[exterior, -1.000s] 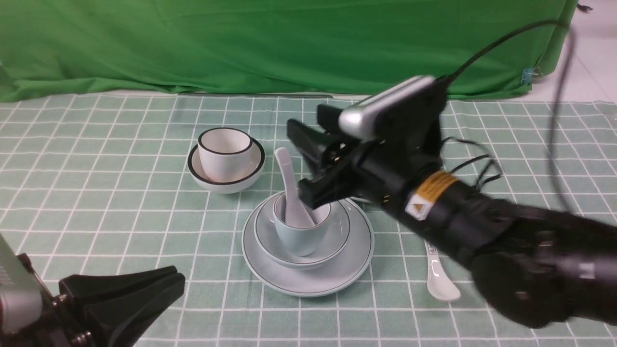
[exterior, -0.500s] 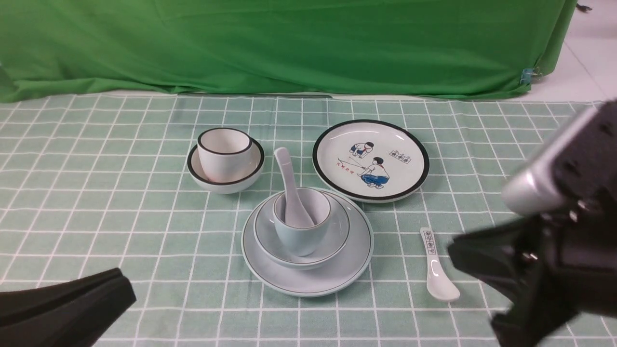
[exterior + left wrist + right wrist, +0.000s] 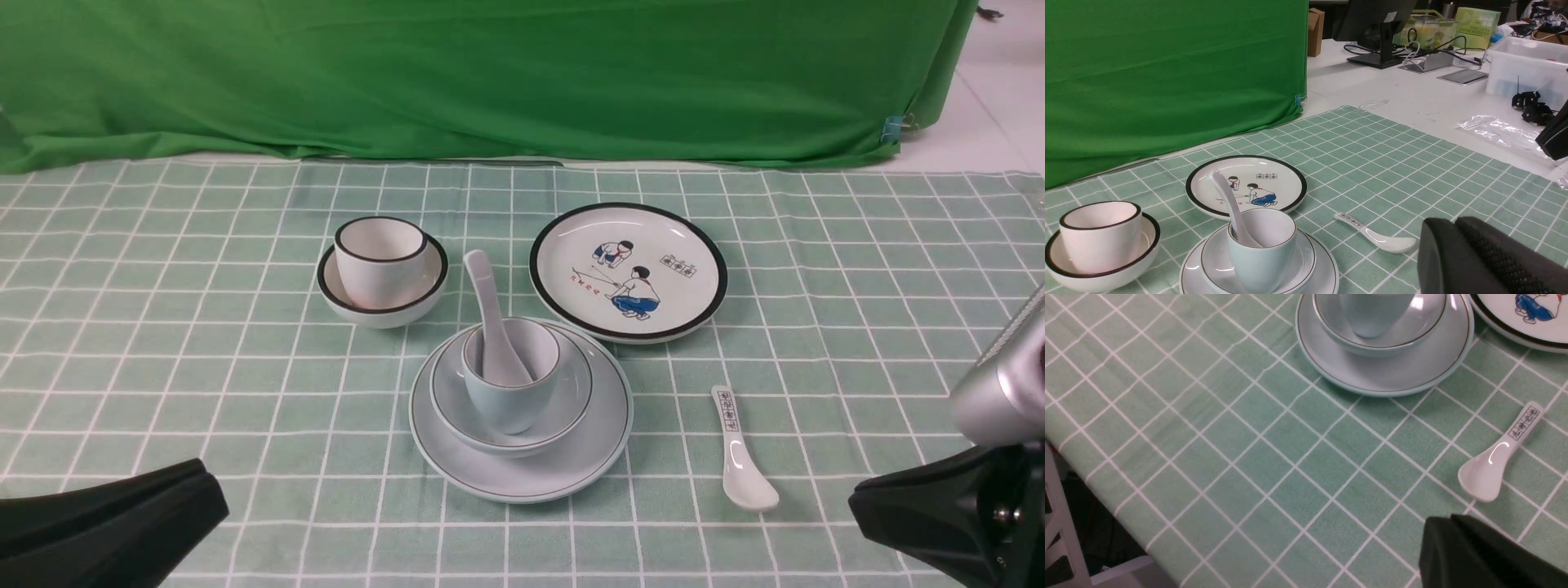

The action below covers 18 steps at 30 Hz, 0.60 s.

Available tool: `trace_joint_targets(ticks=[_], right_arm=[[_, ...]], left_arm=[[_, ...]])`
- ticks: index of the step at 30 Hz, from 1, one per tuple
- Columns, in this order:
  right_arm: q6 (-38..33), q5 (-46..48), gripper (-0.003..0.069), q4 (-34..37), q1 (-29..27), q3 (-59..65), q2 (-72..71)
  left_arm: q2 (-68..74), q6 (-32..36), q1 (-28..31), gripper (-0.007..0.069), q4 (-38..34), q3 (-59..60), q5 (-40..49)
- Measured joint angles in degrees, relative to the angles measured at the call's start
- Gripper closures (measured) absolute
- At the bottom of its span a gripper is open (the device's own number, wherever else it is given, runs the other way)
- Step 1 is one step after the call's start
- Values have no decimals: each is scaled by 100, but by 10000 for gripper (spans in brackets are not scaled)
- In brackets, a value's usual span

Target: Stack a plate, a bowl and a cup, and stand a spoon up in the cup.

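Right gripper (image 3: 865,500) has pulled back off the stack to the near right table edge, jaws pressed together on nothing, left gripper (image 3: 214,502) likewise closed and empty; spoon (image 3: 493,320) stands in cup (image 3: 510,396) on bowl (image 3: 513,412) on plate (image 3: 522,467), well ahead-left of it, so task looks done.

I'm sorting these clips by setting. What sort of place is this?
Probably a lab or office workspace set up for recording: a green backdrop cloth hangs behind a checked tablecloth, and the left wrist view shows a monitor and cables beyond.
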Motion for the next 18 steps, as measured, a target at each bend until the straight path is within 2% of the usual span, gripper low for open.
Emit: trace_joint_targets(ticks=[5,7,8,9,10,11,14,18], right_arm=[[13,-51,614,-110,145,32,-161],[12,-86,624,-225,-104,102,-450],[-3,-130,634,-225,-298,166,-597],[-36,-199,641,-291,-739,356,-854],[-51,-215,641,-291,-739,356,-903],[-103,-286,642,-319,-1102,564,-1102],[-455,-970,643,-367,-2358,1675,-2250],[-629,-1850,643,-389,-3472,3152,-3627]], left_arm=[[0,0,0,613,0,0,6],[0,0,0,613,0,0,13],[0,0,0,613,0,0,13],[0,0,0,613,0,0,13],[0,0,0,613,0,0,13],[0,0,0,613,0,0,13],[0,0,0,613,0,0,13],[0,0,0,612,0,0,13]])
